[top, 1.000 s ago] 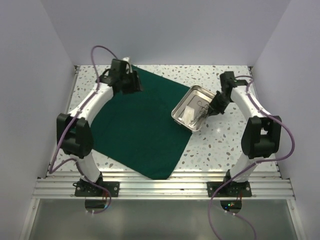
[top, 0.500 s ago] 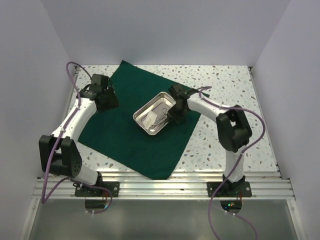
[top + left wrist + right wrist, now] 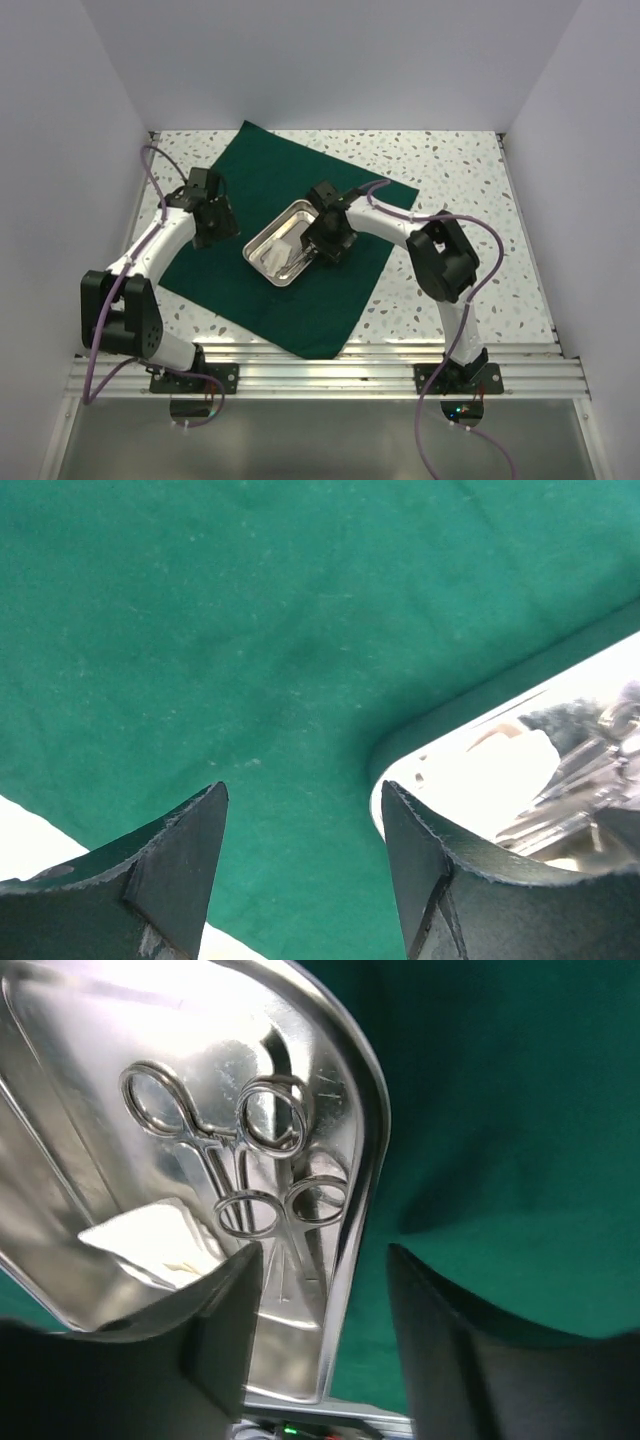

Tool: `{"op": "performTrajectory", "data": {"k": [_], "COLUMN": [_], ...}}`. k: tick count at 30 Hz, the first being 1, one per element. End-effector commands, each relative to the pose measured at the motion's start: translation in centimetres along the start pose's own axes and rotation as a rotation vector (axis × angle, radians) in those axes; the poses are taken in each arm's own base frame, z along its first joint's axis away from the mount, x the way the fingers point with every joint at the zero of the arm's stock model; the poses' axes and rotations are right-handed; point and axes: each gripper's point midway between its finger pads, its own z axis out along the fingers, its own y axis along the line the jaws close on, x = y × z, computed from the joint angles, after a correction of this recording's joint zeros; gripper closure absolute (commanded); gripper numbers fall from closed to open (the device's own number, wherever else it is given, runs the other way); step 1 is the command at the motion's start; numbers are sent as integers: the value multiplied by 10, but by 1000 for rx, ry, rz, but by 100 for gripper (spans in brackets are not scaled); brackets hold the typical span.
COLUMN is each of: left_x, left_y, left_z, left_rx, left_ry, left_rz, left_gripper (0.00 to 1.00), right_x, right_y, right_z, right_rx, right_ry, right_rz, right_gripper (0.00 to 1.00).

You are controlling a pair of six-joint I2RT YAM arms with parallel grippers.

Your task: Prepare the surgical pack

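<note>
Two forceps (image 3: 213, 1147), right-wrist view only

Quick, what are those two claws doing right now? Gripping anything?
Left gripper: open, empty, over the dark green cloth.
Right gripper: open, straddling the rim of the shiny steel tray, not clamping it.

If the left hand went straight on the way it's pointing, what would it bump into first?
Most likely the green cloth, lying right ahead of the open left hand. The steel tray sits off to one side, so it would probably miss that.
</note>
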Motion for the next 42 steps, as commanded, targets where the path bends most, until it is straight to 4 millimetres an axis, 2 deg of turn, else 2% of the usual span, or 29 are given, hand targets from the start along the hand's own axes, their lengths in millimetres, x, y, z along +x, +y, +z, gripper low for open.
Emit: {"op": "performTrajectory", "data": {"k": [1,3,4,6,7,9,10,11,13,14,16,17,19,20,21,23,27,28,30,31,33,34,36,37,39,40,42], "left_x": [1,1,2,6,7,13,15,19,22,26,31,34,34,33,33,31,33,36,36,38,38,40,41,41,43,43,44], "left_y": [12,14,15,16,17,17,19,20,23,24,27,27,27,27,27,26,25,25,22,22,19,19,15,14,11,10,5], "left_z": [12,17,21,31,34,42,46,49,55,61,66,70,73,75,76,81,92,97,100,103,105,106,109,110,111,112,113], "left_rx": [-56,-57,-58,-58,-56,-59,-68,-72,-88,-97,-113,-116,-123,-127,-128,-132,-138,-143,-130,-131,-122,-119,-100,-97,-82,-73,-52], "left_ry": [14,28,40,76,88,124,130,138,146,164,193,206,213,215,216,226,262,280,295,306,312,319,325,329,338,341,346], "left_rz": [25,27,32,41,49,54,53,54,46,47,50,51,56,58,60,70,89,95,98,100,98,99,97,98,97,98,99], "left_gripper": [33,33,33,34,34,34,35,34,34,33,32,32,32,32,32,31,31,31,31,31,31,31,31,31,31,31,31], "right_x": [-3,-2,-1,-9,-17,-39,-62,-75,-95,-116,-127,-139,-148,-153,-152,-155,-164,-162,-164,-165,-167,-169,-171,-173,-177,-180,-186], "right_y": [16,13,11,0,-4,-14,-27,-31,-38,-42,-51,-48,-47,-39,-40,-26,-24,-33,-39,-51,-65,-82,-97,-115,-130,-148,-161], "right_z": [-31,-42,-57,-70,-88,-99,-102,-112,-115,-118,-105,-98,-86,-85,-66,-58,-26,-10,1,10,16,21,20,22,17,18,12], "right_rx": [-88,-103,-133,-136,-144,-154,-122,-118,-114,-88,-29,2,39,36,52,22,51,84,105,137,172,215,242,274,298,327,351], "right_ry": [5,9,11,-10,-46,-91,-126,-161,-189,-225,-199,-201,-195,-205,-162,-160,-146,-105,-85,-56,-45,-33,-33,-17,-21,-4,-20], "right_rz": [-166,-263,-367,-509,-546,-603,-639,-648,-716,-714,-786,-794,-839,-850,-861,-891,-904,-914,-909,-897,-881,-866,-837,-811,-772,-741,-707], "right_gripper": [29,23,21,21,21,21,21,19,12,9,6,5,5,5,5,5,4,4,4,4,4,4,4,4,4,4,4]}}
